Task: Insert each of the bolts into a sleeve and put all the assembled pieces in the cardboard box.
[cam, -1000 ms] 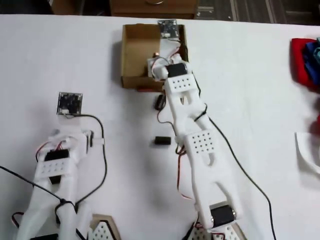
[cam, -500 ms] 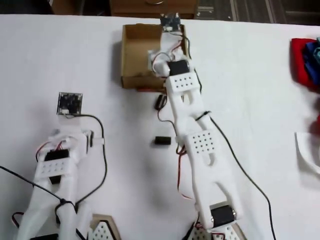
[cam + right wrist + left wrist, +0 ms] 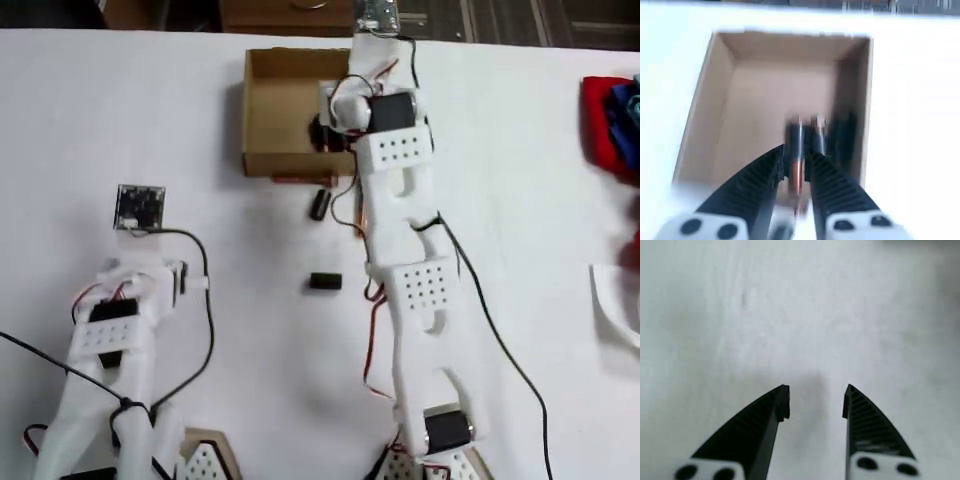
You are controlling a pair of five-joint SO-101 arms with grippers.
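The cardboard box (image 3: 268, 95) stands at the table's far middle, and its floor (image 3: 765, 95) lies under my right gripper (image 3: 796, 159). That gripper is shut on an assembled piece (image 3: 797, 142), a copper bolt in a black sleeve, held above the box's right half. From above, the right gripper (image 3: 328, 130) hangs over the box's right side. Two loose black sleeves (image 3: 320, 203) (image 3: 324, 282) lie on the table in front of the box. A copper bolt (image 3: 300, 177) rests against the box's front wall. My left gripper (image 3: 816, 399) is open over bare table.
A blurred dark shape (image 3: 845, 131) sits in the box beside the held piece. Red and blue cloth (image 3: 612, 110) and a white object (image 3: 615, 300) lie at the table's right edge. The left arm (image 3: 120, 320) stays at the near left.
My right arm has pushed farther away and to the right over the box, carrying the piece. The left arm has not moved.
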